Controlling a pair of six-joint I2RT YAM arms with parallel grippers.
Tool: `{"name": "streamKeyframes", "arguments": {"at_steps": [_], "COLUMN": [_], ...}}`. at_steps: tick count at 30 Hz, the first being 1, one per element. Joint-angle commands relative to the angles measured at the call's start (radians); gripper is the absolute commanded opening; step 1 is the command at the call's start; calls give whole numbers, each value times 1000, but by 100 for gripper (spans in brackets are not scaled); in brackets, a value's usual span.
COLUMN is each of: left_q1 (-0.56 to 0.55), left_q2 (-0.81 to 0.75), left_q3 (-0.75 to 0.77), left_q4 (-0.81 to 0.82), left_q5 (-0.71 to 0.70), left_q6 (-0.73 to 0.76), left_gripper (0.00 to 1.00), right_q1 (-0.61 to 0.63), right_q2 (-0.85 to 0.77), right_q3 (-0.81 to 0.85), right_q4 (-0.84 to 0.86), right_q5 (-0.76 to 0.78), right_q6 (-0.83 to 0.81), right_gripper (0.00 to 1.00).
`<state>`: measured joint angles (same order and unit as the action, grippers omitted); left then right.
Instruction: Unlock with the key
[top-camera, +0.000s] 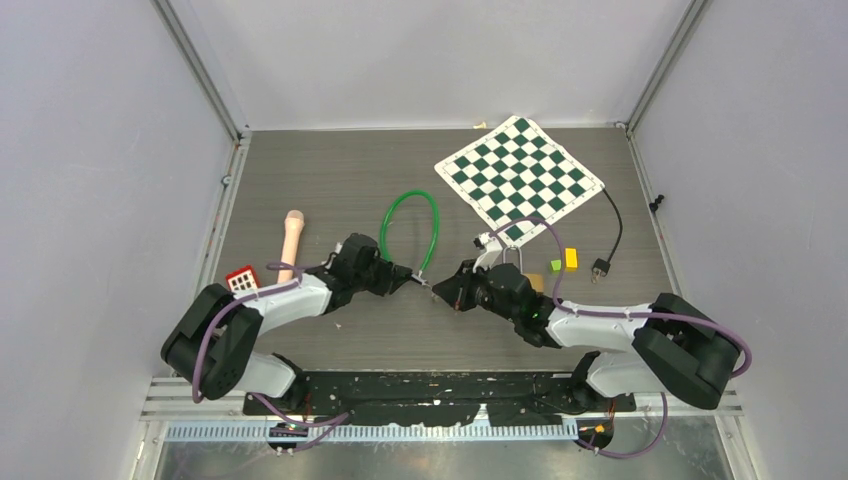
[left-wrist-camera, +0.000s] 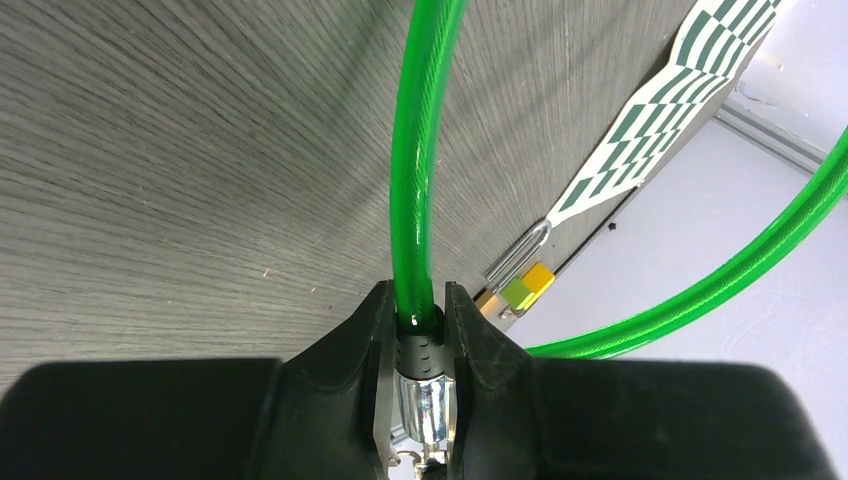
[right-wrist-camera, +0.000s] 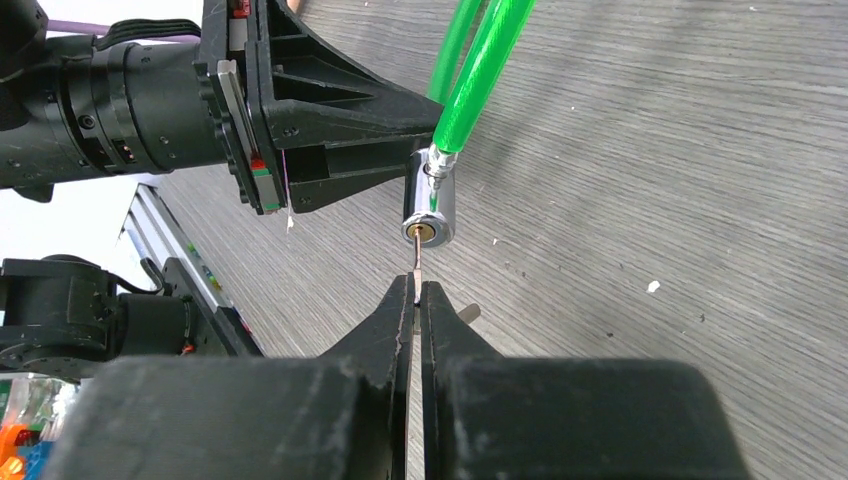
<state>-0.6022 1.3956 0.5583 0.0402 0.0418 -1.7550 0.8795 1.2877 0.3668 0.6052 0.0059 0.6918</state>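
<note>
A green cable lock (top-camera: 410, 228) loops over the table; its chrome cylinder (right-wrist-camera: 430, 205) hangs just above the wood. My left gripper (top-camera: 410, 279) is shut on the lock's black collar and chrome end (left-wrist-camera: 425, 385), with the green cable (left-wrist-camera: 420, 150) rising from between the fingers. My right gripper (top-camera: 447, 289) is shut on a thin key (right-wrist-camera: 417, 268). The key's tip points up at the keyhole in the cylinder's round end face and reaches its edge. The key's head is hidden between my right fingers (right-wrist-camera: 385, 330).
A green-and-white chequered mat (top-camera: 520, 178) lies at the back right. A padlock with a silver shackle (top-camera: 520, 262), green (top-camera: 555, 266) and yellow (top-camera: 571, 258) blocks and a black cable (top-camera: 612, 235) lie right of centre. A pink handle (top-camera: 291, 240) and red basket (top-camera: 243, 279) sit left.
</note>
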Motion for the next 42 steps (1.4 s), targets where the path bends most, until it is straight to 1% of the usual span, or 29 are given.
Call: {"name": "streamKeyframes", "arguments": {"at_steps": [1,8,14,18,22,27,31,34,37,42], "left_q1": [-41,-62,-86,-116,-129,-137,-142,-142,-142,-142], "left_q2": [-53,-58,-74,-89,-104,-101,-115,-132,-146,-141], "left_q3": [10,11,12,18,18,38,32,17,27,29], "left_q4": [72,105,116,86,60,74,68,79,51,58], "left_q5": [43,39,23,-11,-31,-17,-20,-33,-73,-74], "left_q6": [-9,-1,-7,-37,-79,-90,-126,-161,-165,-192], "left_gripper": [0,0,0,0,0,0,0,0,0,0], "right_q1": [-4,-20,-19,-18,6,19,33,59,87,106], "right_q2": [14,28,58,87,77,141,187,186,181,179], "right_q3": [51,81,101,105,62,45,42,36,15,-47], "right_q4": [30,15,-7,-4,65,176,230,239,259,398], "right_q5": [34,-33,-11,57,123,90,85,146,206,254], "right_q6": [34,76,57,39,15,7,0,-43,-57,-76], "right_gripper": [5,5,5,5,5,5,5,5,5,5]}}
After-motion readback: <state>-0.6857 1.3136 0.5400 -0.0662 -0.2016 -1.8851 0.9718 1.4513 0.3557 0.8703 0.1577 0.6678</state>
